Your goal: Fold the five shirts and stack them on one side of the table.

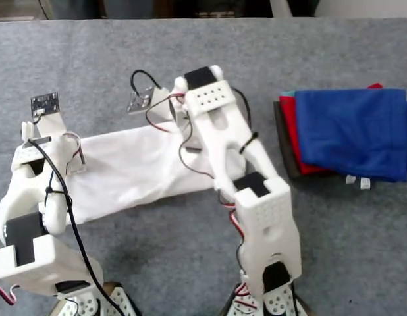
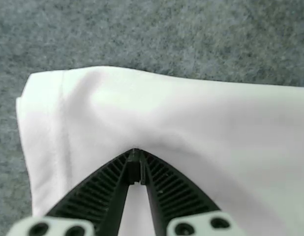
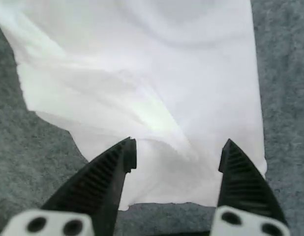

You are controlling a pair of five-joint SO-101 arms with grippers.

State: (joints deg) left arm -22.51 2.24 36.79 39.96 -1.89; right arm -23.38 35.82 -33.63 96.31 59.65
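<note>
A white shirt [image 1: 134, 171], folded into a long strip, lies across the middle of the grey table. My left gripper [image 2: 136, 164] is at the strip's left end, shut on a pinch of the white shirt [image 2: 181, 118], which bulges up ahead of the tips. In the high view that left gripper [image 1: 73, 160] sits at the strip's left edge. My right gripper [image 3: 177, 153] hangs open just over the other end of the white shirt [image 3: 157, 73], both fingertips above the cloth. A stack of folded shirts, blue shirt [image 1: 352, 131] on top and red shirt [image 1: 290, 122] under it, lies at the right.
The right arm [image 1: 223, 131] reaches over the strip's right end and hides that part in the high view. Grey carpet-like table surface [image 1: 157, 263] lies bare in front of the shirt and behind it. The stack keeps a gap from the right arm.
</note>
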